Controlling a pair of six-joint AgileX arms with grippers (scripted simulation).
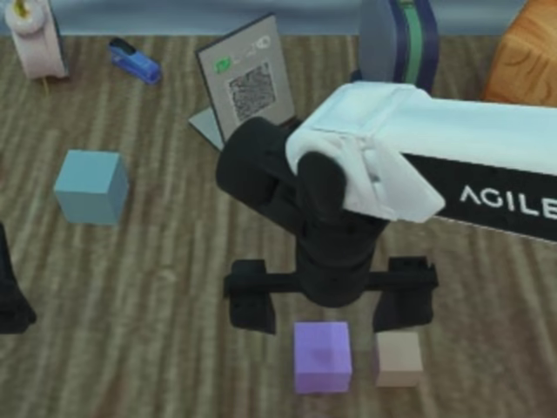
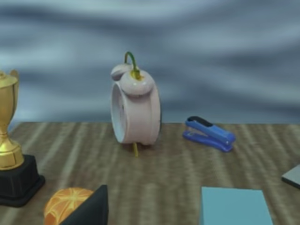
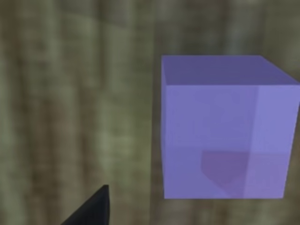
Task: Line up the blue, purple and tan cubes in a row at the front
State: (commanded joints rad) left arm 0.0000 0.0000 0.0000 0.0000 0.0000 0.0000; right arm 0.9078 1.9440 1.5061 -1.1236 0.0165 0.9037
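The purple cube [image 1: 322,355] and the smaller tan cube [image 1: 399,358] sit side by side at the front of the table, a narrow gap between them. My right gripper [image 1: 327,313] hovers just behind the purple cube [image 3: 225,126], open wide with nothing between its fingers; only one finger [image 3: 93,211] shows in the right wrist view. The blue cube [image 1: 90,185] rests alone at mid-left, and it lies close in front of my left wrist camera as the blue cube [image 2: 234,206]. My left arm [image 1: 10,296] is parked at the left edge, one finger [image 2: 91,208] showing far to the side.
Along the back stand a pink alarm clock [image 1: 35,39], a dark-blue stapler [image 1: 135,61], a QR-code sign [image 1: 244,83], an upright blue-grey object with a green stripe [image 1: 400,39] and an orange wooden block [image 1: 526,57]. A gold trophy [image 2: 9,140] and an orange ball [image 2: 65,204] are near the left arm.
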